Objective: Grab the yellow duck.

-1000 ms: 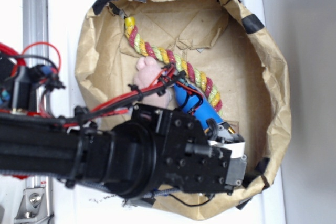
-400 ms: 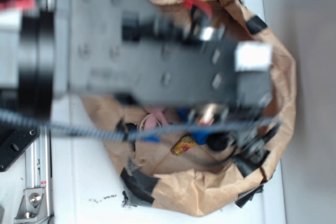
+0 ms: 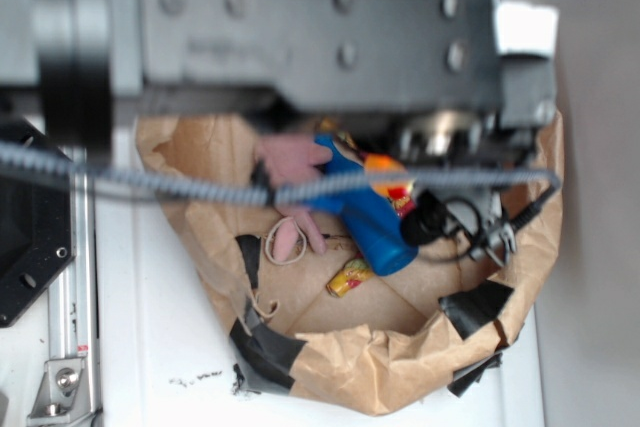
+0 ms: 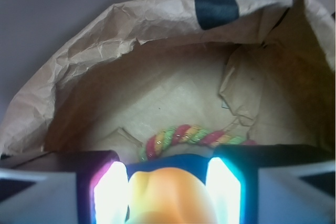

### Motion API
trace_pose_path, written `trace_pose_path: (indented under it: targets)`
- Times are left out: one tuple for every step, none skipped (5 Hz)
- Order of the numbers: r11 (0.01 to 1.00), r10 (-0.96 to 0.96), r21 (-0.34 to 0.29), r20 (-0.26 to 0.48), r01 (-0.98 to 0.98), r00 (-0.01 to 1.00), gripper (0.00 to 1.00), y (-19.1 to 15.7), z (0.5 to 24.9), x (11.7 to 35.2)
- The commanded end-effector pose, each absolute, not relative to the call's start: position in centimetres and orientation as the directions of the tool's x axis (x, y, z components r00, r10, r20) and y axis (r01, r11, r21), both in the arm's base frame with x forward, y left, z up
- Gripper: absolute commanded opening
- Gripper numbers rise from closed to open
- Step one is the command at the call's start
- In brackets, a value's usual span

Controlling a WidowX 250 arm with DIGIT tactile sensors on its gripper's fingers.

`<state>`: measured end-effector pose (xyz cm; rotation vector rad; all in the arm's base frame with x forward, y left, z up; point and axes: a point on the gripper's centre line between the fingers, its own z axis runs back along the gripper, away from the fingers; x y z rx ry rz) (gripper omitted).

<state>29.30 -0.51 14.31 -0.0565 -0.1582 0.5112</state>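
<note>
In the wrist view the yellow duck [image 4: 170, 198] fills the gap between my two glowing finger pads [image 4: 111, 192], a glossy yellow-orange lump touching both of them. My gripper [image 4: 168, 182] is shut on it. Just behind the duck shows a strip of the blue bottle [image 4: 168, 162]. In the exterior view a yellow-orange patch, the duck [image 3: 380, 165], sits right under the blurred black arm [image 3: 300, 17], against the bottle [image 3: 365, 212]. The arm hides the fingers there.
Everything lies inside a crumpled brown paper bag [image 3: 400, 377] with black tape on its rim. A multicolour braided rope [image 4: 194, 136] lies on the bag floor ahead, its end [image 3: 350, 275] showing by the bottle. A pink plush toy [image 3: 290, 159] lies left of the bottle.
The arm has swung from the lower part of the exterior view to the top and looms larger and blurred. The bottle and pink toy now show below it.
</note>
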Motion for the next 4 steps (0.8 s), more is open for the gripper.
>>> trace_pose_path:
  targets:
    - [0.998,0.011,0.062,0.084,-0.016,0.996,0.0,1.0,18.9,27.3]
    - [0.989,-0.139,0.058,0.099,0.134,0.985,0.0,-0.4,18.4,27.5]
    - [0.988,-0.154,0.049,0.163,0.148,0.975,0.0,-0.5,18.6,27.9]
    - [0.992,-0.126,0.044,0.162,0.121,0.979,0.0,0.4,18.5,27.8]
